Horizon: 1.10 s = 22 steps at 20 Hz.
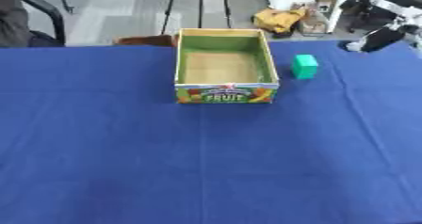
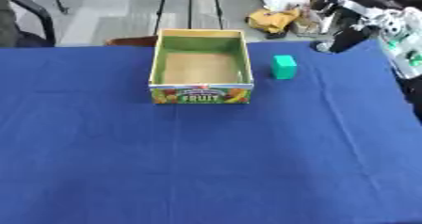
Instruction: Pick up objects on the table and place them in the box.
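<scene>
In the left eye view, you have the box (image 1: 225,68) standing upright on the blue-covered desk (image 1: 206,162), toward the far side and about midway across; its green inner walls and bare cardboard floor face up, and the word FRUIT shows on the near wall. Inside the box you can see no object. Just to the right of the box, close to its right wall but apart from it, stands a small green block (image 1: 304,66), resting on the cloth. Farther right of the box, at the far right corner of the desk, your right hand (image 1: 381,38) shows as a dark shape hanging well above the cloth, well apart from both the block and the box; you cannot tell from here whether its fingers are spread or curled. In the right eye view, the same layout holds: the block sits just right of the box, level with the box's middle, and the right hand hovers beyond the block at the desk's far edge, with the silver and black arm (image 2: 375,9) rising behind it to the upper right. Again the fingers cannot be made out. Your left hand shows in neither view.
</scene>
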{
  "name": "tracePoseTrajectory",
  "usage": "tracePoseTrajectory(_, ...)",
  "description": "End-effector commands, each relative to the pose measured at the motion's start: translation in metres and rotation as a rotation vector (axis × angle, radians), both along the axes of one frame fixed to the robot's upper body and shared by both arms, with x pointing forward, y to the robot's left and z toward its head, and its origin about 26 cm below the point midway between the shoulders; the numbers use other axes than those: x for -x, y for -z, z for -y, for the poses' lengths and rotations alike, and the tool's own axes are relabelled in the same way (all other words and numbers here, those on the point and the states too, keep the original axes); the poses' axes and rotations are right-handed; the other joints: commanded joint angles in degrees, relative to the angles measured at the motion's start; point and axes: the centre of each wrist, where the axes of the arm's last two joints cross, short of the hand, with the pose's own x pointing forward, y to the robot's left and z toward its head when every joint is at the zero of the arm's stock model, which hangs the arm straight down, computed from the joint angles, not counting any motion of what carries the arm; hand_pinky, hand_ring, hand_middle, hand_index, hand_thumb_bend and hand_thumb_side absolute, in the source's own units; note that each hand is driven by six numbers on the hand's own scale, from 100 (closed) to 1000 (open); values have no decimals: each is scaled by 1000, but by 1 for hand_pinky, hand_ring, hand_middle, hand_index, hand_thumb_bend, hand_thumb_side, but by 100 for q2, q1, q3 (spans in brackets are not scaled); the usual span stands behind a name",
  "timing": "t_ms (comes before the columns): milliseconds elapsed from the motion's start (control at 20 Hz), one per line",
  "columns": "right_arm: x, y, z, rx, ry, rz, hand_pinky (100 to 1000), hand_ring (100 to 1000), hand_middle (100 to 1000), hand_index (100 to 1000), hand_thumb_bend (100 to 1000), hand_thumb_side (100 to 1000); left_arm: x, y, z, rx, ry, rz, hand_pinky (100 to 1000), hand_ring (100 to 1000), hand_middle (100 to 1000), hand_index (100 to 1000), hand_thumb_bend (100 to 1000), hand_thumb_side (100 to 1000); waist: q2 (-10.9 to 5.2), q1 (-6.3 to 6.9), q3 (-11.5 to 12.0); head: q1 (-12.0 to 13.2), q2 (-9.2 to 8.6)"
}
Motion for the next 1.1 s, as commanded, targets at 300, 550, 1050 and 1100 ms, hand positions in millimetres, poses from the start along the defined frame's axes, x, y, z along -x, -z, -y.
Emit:
tracePoseTrajectory(300,-12,-9,11,79,92,10,701,843,846,885,397,100,-2,-15,-1,-42,24,35,690,750,704,815,544,690,23,-17,223,-180,-57)
tracePoseTrajectory(550,-17,-3,10,68,100,-5,699,839,837,883,385,100,-3,-17,2,-38,35,42,690,751,704,815,543,691,124,21,357,-254,-74)
tracePoseTrajectory(1050,-20,12,11,64,126,-58,698,837,829,880,355,100,-4,-17,5,-24,45,48,690,751,704,817,542,694,281,80,532,-355,-86)
tracePoseTrajectory(1100,-20,13,11,64,128,-61,697,837,829,880,354,100,-4,-17,5,-23,45,48,690,751,704,817,543,694,294,88,541,-345,-86)
